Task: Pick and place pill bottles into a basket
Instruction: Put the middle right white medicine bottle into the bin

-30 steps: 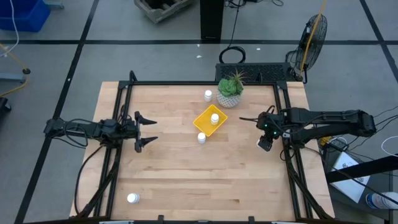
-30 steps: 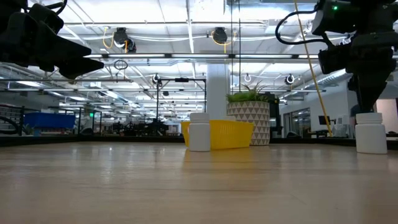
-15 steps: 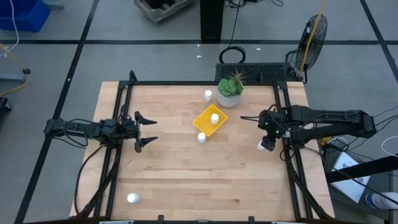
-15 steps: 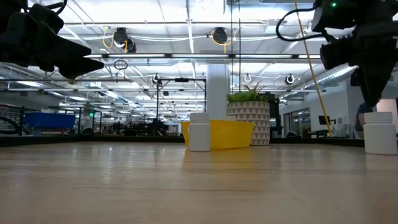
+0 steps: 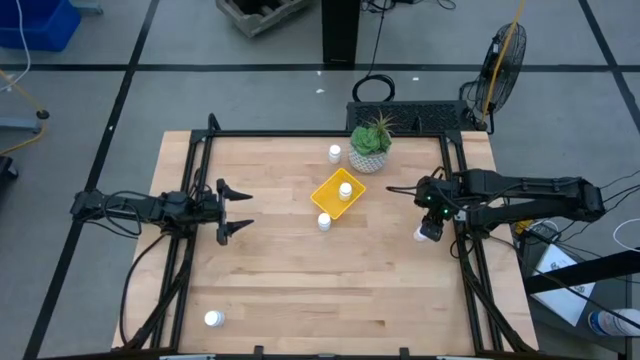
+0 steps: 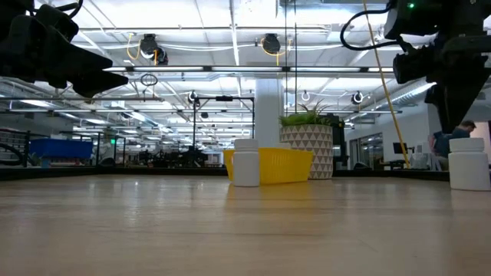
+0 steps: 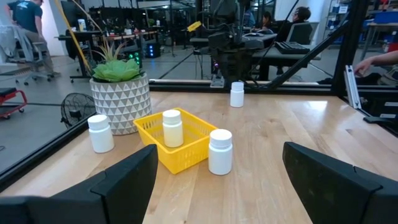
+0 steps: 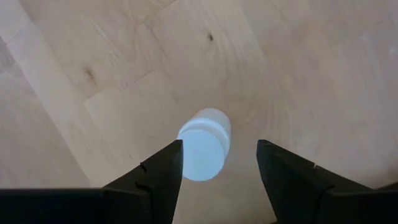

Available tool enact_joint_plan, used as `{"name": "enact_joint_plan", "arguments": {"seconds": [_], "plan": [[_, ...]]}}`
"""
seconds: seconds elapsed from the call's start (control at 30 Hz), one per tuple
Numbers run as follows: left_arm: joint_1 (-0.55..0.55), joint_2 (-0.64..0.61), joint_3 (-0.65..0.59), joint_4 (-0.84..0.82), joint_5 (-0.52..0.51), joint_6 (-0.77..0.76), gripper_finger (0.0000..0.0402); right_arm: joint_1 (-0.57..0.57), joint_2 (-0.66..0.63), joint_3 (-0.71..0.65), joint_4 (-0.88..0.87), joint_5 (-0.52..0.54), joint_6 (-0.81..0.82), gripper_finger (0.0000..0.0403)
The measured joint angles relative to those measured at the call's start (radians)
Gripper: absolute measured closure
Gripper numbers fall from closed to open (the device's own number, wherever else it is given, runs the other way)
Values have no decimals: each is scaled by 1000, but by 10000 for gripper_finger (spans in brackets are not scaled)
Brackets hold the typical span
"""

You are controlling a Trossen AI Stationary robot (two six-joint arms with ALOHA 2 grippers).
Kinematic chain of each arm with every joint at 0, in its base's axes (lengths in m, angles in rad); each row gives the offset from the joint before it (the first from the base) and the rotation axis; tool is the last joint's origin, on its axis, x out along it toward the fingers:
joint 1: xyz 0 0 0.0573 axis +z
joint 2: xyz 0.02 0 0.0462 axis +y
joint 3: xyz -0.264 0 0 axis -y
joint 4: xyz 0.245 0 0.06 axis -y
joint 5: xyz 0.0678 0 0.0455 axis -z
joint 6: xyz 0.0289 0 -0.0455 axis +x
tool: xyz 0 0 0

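Note:
The yellow basket [image 5: 330, 190] lies at the table's middle with one white pill bottle [image 5: 345, 188] standing in it. Another bottle [image 5: 324, 221] stands beside its near side, one [image 5: 335, 153] by the plant, one [image 5: 213, 319] at the near left. My right gripper [image 5: 430, 218] points down, open, over a fifth upright bottle [image 8: 204, 145] near the right edge. Its fingers [image 8: 155, 180] stand on either side of that bottle with gaps. In the low view the gripper [image 6: 453, 115] hangs just above the bottle [image 6: 468, 162]. My left gripper [image 5: 238, 210] waits open at the left.
A pale patterned pot with a spiky green plant [image 5: 370, 148] stands just beyond the basket. Black frame rails run along the table's left and right edges [image 5: 455, 200]. People sit in the room beyond the table [image 7: 298, 15].
The bottle under my right gripper has shifted a little toward the table's right edge and still stands upright. My right gripper has risen slightly above the bottle's cap.

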Motion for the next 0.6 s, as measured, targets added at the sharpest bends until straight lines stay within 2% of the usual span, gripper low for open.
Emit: {"name": "enact_joint_plan", "arguments": {"seconds": [0.4,0.6], "plan": [[0,0,0,0,0,0,50,0,0,1,3,-31,-144,202],[0,0,0,0,0,0,50,0,0,1,-18,-29,-175,159]]}}
